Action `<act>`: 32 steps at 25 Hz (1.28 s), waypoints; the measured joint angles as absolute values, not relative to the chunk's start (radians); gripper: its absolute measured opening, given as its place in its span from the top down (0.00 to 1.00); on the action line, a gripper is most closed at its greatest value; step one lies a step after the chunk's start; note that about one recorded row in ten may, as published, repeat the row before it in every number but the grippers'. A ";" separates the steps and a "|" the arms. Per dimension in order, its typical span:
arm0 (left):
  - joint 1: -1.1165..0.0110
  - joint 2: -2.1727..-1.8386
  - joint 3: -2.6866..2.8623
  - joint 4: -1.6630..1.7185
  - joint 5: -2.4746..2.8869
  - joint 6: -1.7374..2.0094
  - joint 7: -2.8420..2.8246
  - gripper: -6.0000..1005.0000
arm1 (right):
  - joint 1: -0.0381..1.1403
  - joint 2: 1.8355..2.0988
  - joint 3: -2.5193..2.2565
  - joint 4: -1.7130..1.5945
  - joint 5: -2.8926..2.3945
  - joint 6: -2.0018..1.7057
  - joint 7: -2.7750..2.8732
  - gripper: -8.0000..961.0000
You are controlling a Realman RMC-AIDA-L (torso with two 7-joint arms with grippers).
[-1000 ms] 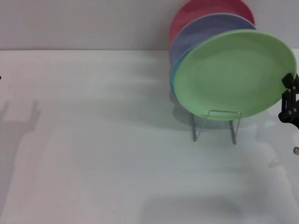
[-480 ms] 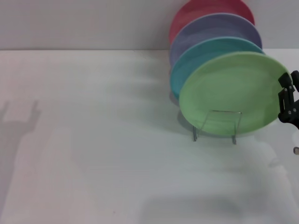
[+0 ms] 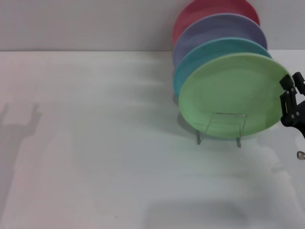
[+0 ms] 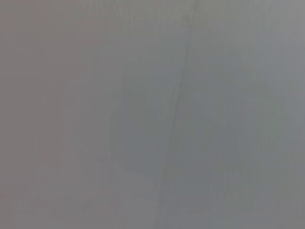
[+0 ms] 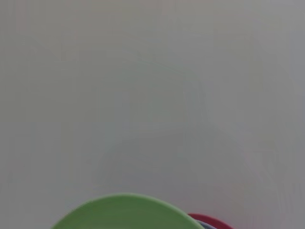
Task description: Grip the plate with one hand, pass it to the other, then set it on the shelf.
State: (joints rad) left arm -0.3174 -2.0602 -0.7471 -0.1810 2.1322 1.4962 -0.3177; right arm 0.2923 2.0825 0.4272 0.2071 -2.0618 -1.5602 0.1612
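We see the light green plate (image 3: 234,95) standing nearly upright at the front of the wire dish rack (image 3: 222,128), foremost in a row of four plates on the white table (image 3: 105,157), on its right-hand half. Its lower edge sits behind the rack's front loop, the only part of the rack we can make out; the rest is hidden by the plates. Behind it, each mostly covered by the one in front, stand a turquoise plate (image 3: 200,59), a lavender plate (image 3: 209,29) and a red plate (image 3: 200,12), the last cut off by the top of the head view.

At the far right edge of the head view we see the right gripper (image 3: 293,102), black and only partly in frame, just beside the green plate's right rim. Its two fingers (image 3: 288,85) stand apart and spread, clasping nothing; whether a fingertip touches the rim we cannot tell. A small metal part (image 3: 301,155) shows below it, cut off by the edge.

The left gripper appears in none of our views; only a faint forked shadow (image 3: 19,119) lies on the table at the far left. The left wrist view gives us a blank grey surface (image 4: 152,114) with a thin dark line across it, nothing more.

The right wrist view shows the green plate's curved rim (image 5: 126,212) cut off at the frame edge, with a sliver of the red plate (image 5: 209,220) beside it, against a plain pale surface.
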 joint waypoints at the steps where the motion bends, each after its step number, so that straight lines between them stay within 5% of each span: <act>1: -0.317 -2.060 -0.747 -0.181 2.132 1.496 -0.318 0.19 | 0.291 2.082 0.426 0.207 -2.062 -1.563 0.161 0.80; 13: -0.305 -2.060 -0.747 -0.180 2.132 1.516 -0.340 0.19 | 0.292 2.082 0.418 0.206 -2.065 -1.572 0.162 0.59; 32: -0.308 -2.059 -0.757 -0.168 2.132 1.531 -0.331 0.19 | 0.124 2.079 0.614 0.110 -1.986 -1.952 0.401 0.55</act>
State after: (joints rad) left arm -0.3076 -2.0595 -0.7573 -0.1679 2.1323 1.5315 -0.3309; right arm 0.1236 2.0789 0.6141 0.1096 -1.9855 -1.9520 0.4008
